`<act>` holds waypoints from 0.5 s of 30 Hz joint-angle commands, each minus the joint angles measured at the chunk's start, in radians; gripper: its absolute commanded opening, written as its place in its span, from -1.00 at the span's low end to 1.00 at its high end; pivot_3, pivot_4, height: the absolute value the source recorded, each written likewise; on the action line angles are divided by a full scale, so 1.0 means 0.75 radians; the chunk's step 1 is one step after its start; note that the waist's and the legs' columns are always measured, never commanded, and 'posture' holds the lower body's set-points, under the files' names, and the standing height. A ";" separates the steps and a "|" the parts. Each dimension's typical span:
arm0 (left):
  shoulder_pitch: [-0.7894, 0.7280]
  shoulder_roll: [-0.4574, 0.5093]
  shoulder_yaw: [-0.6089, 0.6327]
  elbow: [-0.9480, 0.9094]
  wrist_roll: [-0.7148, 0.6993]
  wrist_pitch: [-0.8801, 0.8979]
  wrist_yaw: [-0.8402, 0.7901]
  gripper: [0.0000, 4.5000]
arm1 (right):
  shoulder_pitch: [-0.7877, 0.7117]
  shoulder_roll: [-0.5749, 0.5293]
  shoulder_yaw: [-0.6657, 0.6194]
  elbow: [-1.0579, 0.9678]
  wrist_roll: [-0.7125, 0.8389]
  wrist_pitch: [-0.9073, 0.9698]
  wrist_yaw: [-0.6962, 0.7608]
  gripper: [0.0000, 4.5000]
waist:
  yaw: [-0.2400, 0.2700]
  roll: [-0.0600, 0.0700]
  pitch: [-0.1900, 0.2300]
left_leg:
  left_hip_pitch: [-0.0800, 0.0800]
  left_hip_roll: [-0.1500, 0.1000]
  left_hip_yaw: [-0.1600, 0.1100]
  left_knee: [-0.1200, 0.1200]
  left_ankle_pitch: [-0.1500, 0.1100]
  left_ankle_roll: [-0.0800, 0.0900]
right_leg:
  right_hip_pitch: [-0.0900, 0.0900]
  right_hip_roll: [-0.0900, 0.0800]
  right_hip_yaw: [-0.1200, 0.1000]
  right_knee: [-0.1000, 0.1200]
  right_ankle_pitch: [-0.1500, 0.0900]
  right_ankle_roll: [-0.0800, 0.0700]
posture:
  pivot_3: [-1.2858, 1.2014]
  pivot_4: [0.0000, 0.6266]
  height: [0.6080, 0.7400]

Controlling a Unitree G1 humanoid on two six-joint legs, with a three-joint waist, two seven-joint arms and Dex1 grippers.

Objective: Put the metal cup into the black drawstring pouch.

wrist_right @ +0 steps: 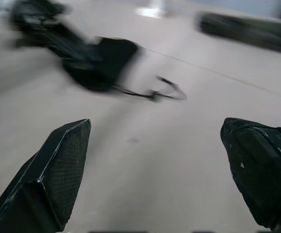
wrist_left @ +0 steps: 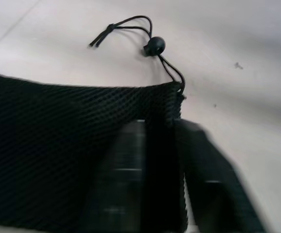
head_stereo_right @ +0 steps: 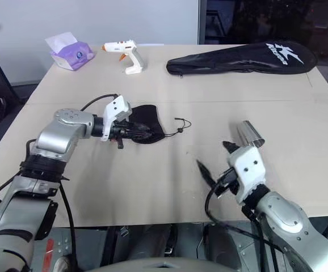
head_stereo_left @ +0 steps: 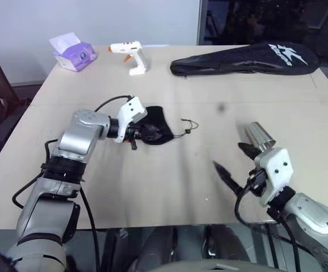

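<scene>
Your left claw (head_stereo_left: 144,133) is opening at the mouth edge of the black drawstring pouch (head_stereo_left: 159,129), soft mesh lying mid-counter (head_stereo_left: 169,181). Your right claw (head_stereo_left: 232,161) gapes empty just beside the metal cup (head_stereo_left: 259,136), a smooth, shiny tumbler on its side. Next I'd grasp it.

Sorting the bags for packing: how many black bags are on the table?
2. The black drawstring pouch lies mid-table at the left hand; the long racket bag lies along the far right edge.
</scene>
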 commanded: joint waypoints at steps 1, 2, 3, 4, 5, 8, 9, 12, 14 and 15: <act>0.020 0.010 0.027 -0.110 0.051 -0.070 0.091 0.20 | -0.022 -0.024 -0.038 -0.003 -0.023 -0.058 0.084 1.00 | -0.003 -0.001 0.000 | 0.000 0.000 0.000 0.000 0.000 0.000 | 0.000 0.000 0.000 0.000 0.000 0.000 | 0.03 -0.52 1.00; 0.023 0.007 0.017 -0.118 0.071 -0.086 0.109 0.20 | -0.029 -0.021 -0.038 0.009 -0.028 -0.060 0.091 1.00 | -0.004 -0.001 0.000 | 0.000 0.000 -0.001 0.000 0.000 0.000 | 0.000 0.000 0.000 0.001 0.000 0.000 | 0.03 -0.52 1.00; 0.023 0.002 0.006 -0.121 0.089 -0.093 0.128 0.20 | -0.035 -0.016 -0.038 0.019 -0.034 -0.062 0.095 1.00 | -0.005 -0.001 0.000 | 0.001 0.000 -0.001 0.000 0.000 0.000 | 0.000 0.000 0.000 0.001 0.000 0.000 | 0.03 -0.52 1.00; 0.023 -0.008 -0.007 -0.120 0.113 -0.119 0.149 0.20 | -0.034 -0.013 -0.036 0.028 -0.048 -0.069 0.099 1.00 | -0.006 0.000 0.000 | 0.001 0.001 -0.001 0.000 0.000 0.000 | 0.000 0.001 -0.001 0.002 0.000 0.000 | 0.03 -0.52 1.00; 0.020 -0.019 -0.018 -0.115 0.136 -0.137 0.175 0.20 | -0.030 -0.010 -0.033 0.036 -0.063 -0.077 0.102 1.00 | -0.005 0.000 0.000 | 0.001 0.001 -0.001 0.000 0.000 0.000 | 0.000 0.001 -0.001 0.002 0.000 0.000 | 0.03 -0.52 1.00; -0.001 -0.055 -0.030 -0.081 0.175 -0.133 0.235 -0.03 | 0.015 0.005 -0.039 0.045 -0.102 -0.096 0.099 1.00 | -0.003 0.000 0.000 | 0.001 0.001 -0.001 0.000 0.000 0.000 | 0.000 0.001 -0.001 0.002 0.000 0.000 | 0.03 -0.52 1.00; -0.002 -0.056 -0.033 -0.078 0.180 -0.132 0.233 -0.19 | 0.036 0.009 -0.045 0.042 -0.118 -0.102 0.096 1.00 | -0.003 -0.001 0.000 | 0.001 0.000 -0.001 0.000 0.000 -0.001 | 0.000 0.001 -0.001 0.002 0.000 0.000 | 0.03 -0.52 1.00; -0.008 -0.055 -0.033 -0.065 0.188 -0.125 0.221 -0.80 | 0.116 0.061 -0.088 0.029 -0.141 -0.089 0.043 1.00 | -0.005 -0.001 0.000 | 0.001 0.000 -0.001 0.000 0.001 -0.001 | 0.000 0.001 0.000 0.002 0.000 0.000 | 0.03 -0.52 1.00; -0.024 -0.062 -0.029 -0.040 0.185 -0.111 0.213 -0.98 | 0.157 0.132 -0.140 0.036 -0.112 -0.054 -0.008 1.00 | -0.007 0.000 0.000 | 0.001 0.001 -0.001 0.000 0.001 -0.002 | 0.000 0.001 0.000 0.002 0.000 0.000 | 0.03 -0.52 1.00; -0.036 -0.071 -0.025 -0.027 0.178 -0.089 0.210 -0.98 | 0.168 0.159 -0.162 0.046 -0.120 -0.034 -0.037 1.00 | -0.007 -0.001 0.000 | 0.001 0.001 -0.001 0.000 0.001 -0.001 | 0.000 0.001 0.000 0.002 0.000 0.000 | 0.03 -0.52 1.00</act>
